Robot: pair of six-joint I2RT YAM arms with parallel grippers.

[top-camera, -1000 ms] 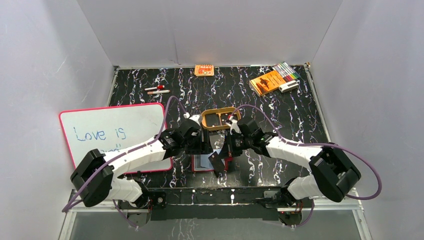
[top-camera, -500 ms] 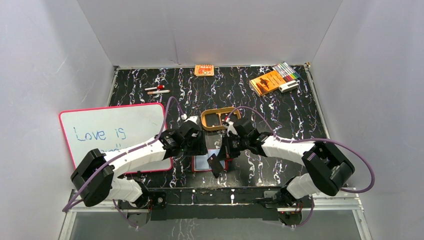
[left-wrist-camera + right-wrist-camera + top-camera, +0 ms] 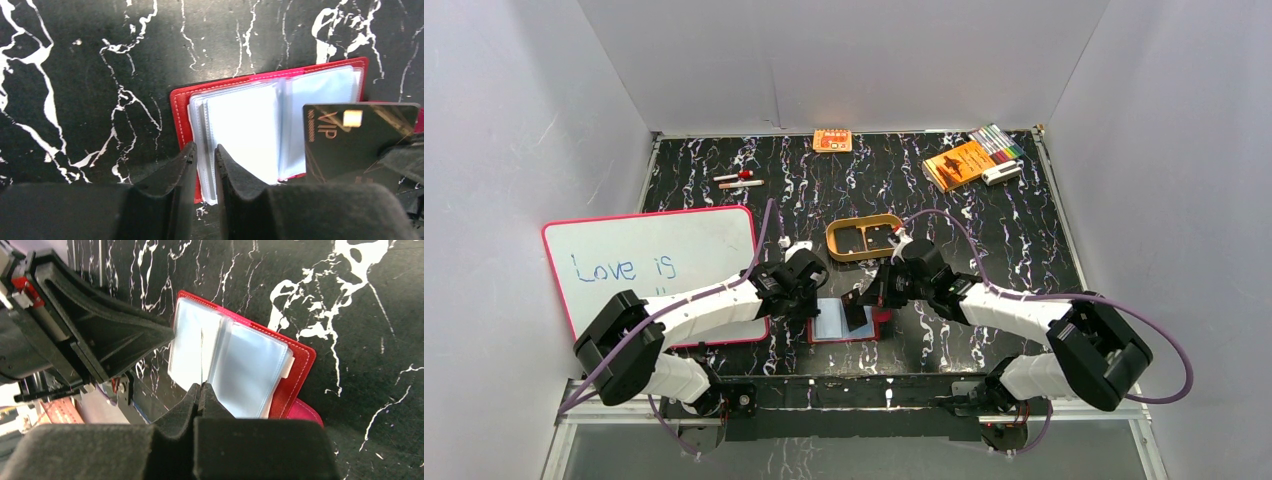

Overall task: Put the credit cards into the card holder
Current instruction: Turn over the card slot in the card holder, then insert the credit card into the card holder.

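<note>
**Dark card held over the open holder**

My right gripper (image 3: 201, 388) has its jaws pressed together on a dark card (image 3: 352, 140), pinching it by one corner. The card carries gold "VIP" lettering and a gold chip. It hangs over the right half of the holder (image 3: 245, 117), and in my left wrist view one edge overlaps the right-hand sleeve. From my right wrist I see it only edge-on, as a thin line running out from the fingertips above the fold. It is not yet in a sleeve.

The holder lies open and flat on the black marbled table (image 3: 75, 75), close to my bases, with its red cover down and its clear, pale sleeves up. I cannot tell whether any sleeve has a card in it.

My left gripper (image 3: 204, 150) stands at the holder's left edge, its jaws nearly together with only a narrow gap between them. One fingertip is over the red border, the other over the sleeve edges. I cannot tell whether they pinch, press down or only hover.

Just beyond the holder sits a tan tray (image 3: 831, 240). A whiteboard (image 3: 654, 260) reading "Love is" lies to my left. At the far edge are an orange packet (image 3: 832, 140), a booklet (image 3: 957, 163) and markers (image 3: 999, 142)
</note>
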